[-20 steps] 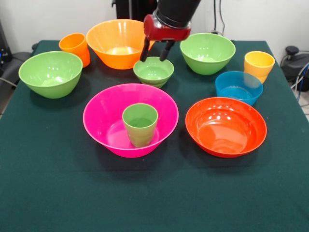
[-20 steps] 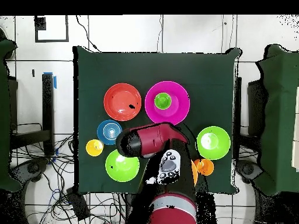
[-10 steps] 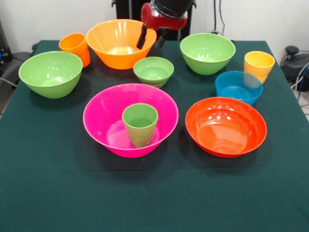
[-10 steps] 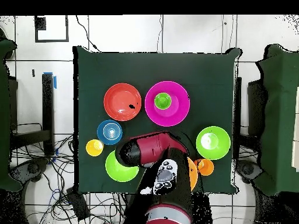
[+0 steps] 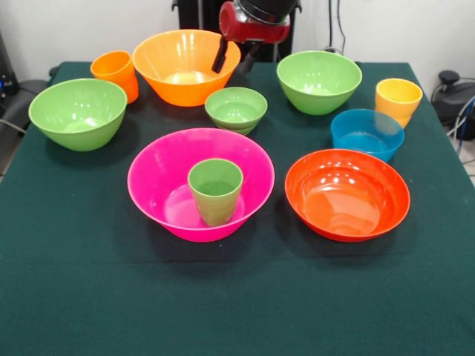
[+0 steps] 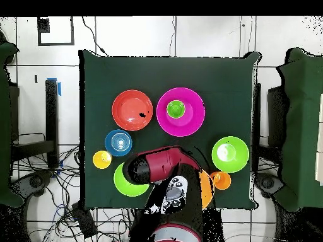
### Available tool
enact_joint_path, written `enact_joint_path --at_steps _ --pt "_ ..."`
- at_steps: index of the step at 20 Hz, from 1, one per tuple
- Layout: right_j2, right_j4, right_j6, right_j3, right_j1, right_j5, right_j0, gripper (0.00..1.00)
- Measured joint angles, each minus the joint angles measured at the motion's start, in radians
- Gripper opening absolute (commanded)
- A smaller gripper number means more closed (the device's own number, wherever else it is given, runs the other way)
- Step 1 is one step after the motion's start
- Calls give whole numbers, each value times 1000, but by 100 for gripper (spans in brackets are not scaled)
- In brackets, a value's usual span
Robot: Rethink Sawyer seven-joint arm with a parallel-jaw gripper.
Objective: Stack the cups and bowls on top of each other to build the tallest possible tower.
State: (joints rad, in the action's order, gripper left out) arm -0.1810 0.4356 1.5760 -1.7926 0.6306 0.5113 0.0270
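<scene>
Rising clear of the small green bowl (image 5: 236, 108), the gripper (image 5: 234, 61) has its fingers spread and empty. That bowl remains below, unlifted; the tower, pink bowl (image 5: 159, 159) with green cup (image 5: 215, 190), gained nothing.

one cup (image 5: 216, 190) upright inside the middle bowl (image 5: 159, 194); right of it another bowl (image 5: 347, 194); behind, a small bowl (image 5: 236, 109); further bowls (image 5: 77, 113) and cups (image 5: 398, 99) along the table (image 5: 237, 311) back and sides.

Gripper (image 5: 235, 58) raised, fingers spread (holding nothing), pointing down
</scene>
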Motion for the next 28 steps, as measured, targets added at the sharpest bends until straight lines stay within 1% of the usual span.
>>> enact_joint_path --at_steps 5,14,19,28 --pt "5 -12 2 -7 0 -54 8 100" --pt "18 -29 2 -24 0 -114 29 100" --pt "25 -32 2 -32 0 -131 29 100" --pt "39 -36 2 -43 0 -132 29 100"
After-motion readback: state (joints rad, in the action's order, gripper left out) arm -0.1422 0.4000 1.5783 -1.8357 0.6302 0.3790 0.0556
